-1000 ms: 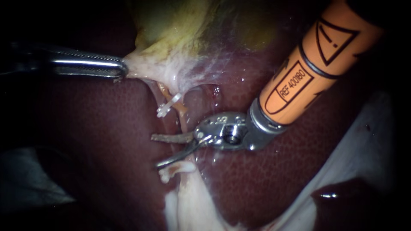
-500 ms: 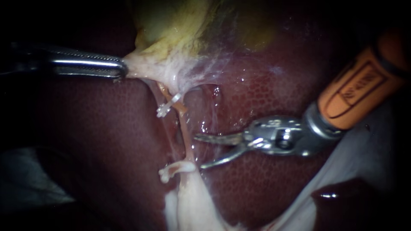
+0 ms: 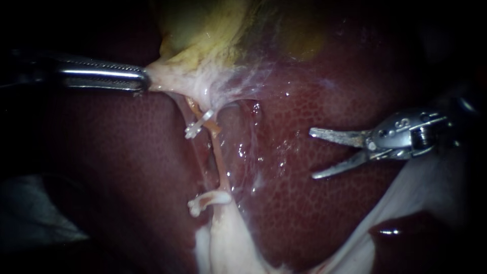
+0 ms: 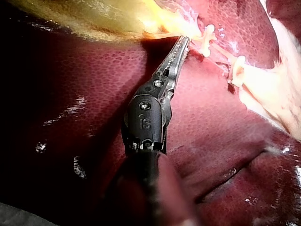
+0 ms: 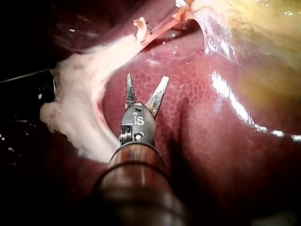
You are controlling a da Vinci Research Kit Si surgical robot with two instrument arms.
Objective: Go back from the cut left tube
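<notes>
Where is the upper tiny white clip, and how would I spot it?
Find the yellowish gallbladder above the red liver. A thin orange tube runs down from it. The clip is the short white bar crossing that tube near its upper end, straight, unlike the curled pale clip lower down.

Black surroundings, a pale surface (image 3: 431,182) at the lower right

A surgical practice setting: glistening dark-red liver (image 3: 329,213), yellow-green gallbladder (image 3: 203,30), white plastic clips (image 3: 199,123), and my slender steel right instrument (image 3: 312,154).

Endoscope close on liver (image 3: 304,203); both wrist cams nearby, same liver.
</notes>
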